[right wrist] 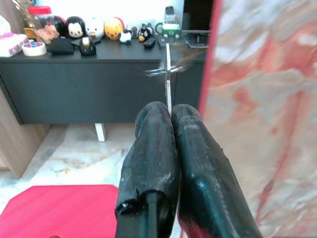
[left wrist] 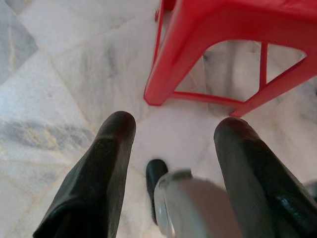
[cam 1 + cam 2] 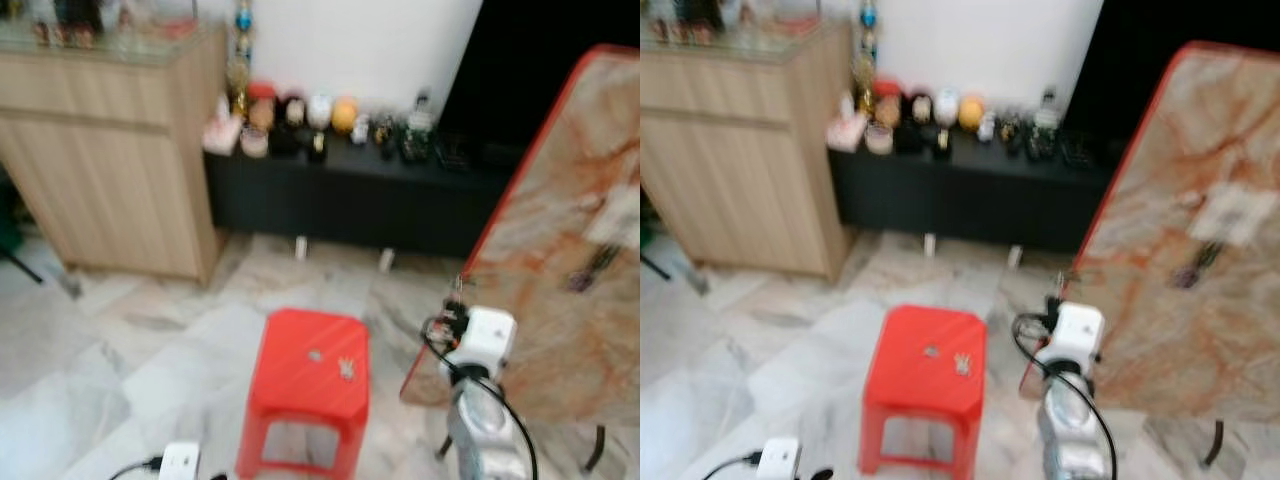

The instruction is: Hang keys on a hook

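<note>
— Since the hook isn't plain yet, where do you aim?

— At the marbled board [image 1: 262, 99], the biggest thing near my right gripper [image 1: 171, 111]. It leans just beside my fingertips, a flat slab veined in rust and cream with a thin red edge. Farther across its face sits a small dark fitting [image 3: 590, 268]; whether that is the hook I cannot tell, so I'd come in slowly and square to the board.

— What's past your tips?

— A low black cabinet [image 1: 74, 84], matt and boxy, well beyond them, with round toy figures on top. To the left of my right gripper stands a red plastic stool [image 3: 310, 380], glossy and square-topped, with some small bits [image 3: 346, 368] too blurred to name.

— And the keys?

— The keys [image 1: 168, 74] stand up from my clenched right fingertips, thin bright metal, hard and slippery I'd judge, so I'd keep the pinch firm until the ring is over a hook.

— Your other side?

— My left gripper [image 2: 173, 129] hangs spread and empty above the pale marble floor [image 2: 59, 74], beside the stool's leg.
</note>
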Tool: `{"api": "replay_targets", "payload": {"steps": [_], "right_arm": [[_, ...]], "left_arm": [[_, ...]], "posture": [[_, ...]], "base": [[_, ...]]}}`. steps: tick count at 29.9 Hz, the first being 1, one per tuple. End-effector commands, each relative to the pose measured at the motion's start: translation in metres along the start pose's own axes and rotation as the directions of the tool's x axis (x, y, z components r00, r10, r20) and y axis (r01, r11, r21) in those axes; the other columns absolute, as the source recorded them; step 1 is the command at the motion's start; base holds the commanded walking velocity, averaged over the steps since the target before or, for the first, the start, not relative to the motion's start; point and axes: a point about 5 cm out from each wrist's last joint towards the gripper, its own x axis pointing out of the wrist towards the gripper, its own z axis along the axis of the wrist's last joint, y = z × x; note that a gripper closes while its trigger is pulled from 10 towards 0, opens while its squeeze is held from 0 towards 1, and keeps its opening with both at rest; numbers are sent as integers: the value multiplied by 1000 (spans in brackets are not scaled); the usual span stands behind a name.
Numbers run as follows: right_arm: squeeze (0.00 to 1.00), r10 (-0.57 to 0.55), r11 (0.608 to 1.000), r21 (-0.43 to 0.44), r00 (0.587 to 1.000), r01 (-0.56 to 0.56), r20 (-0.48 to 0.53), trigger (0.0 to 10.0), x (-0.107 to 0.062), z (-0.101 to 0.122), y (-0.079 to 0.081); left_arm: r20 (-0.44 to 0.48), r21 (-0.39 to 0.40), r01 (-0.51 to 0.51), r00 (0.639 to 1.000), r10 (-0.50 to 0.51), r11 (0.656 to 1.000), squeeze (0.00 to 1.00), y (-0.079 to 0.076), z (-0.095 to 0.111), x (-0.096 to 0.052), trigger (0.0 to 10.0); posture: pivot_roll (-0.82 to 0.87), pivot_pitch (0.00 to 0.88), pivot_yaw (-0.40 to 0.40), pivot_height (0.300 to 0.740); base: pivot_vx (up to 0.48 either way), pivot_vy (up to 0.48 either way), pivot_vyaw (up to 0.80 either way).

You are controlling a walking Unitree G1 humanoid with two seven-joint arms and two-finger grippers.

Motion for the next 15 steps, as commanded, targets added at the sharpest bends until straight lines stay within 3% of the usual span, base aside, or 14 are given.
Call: {"api": "replay_targets", "payload": {"steps": [1,15], "right_arm": [[0,-31,999,-11,999,31,14,10000,1,3,-11],[0,-34,999,-6,999,34,13,10000,-2,2,-9]], "left_arm": [[-11,-4,23,1000,-24,1000,0,-9,-4,0,10000],[-9,-7,20,1000,-20,1000,0,-7,-4,-1,10000]], "posture": [[46,0,-85,740],[42,0,-79,740]], "base": [[0,-472,0],[0,-472,0]]}}
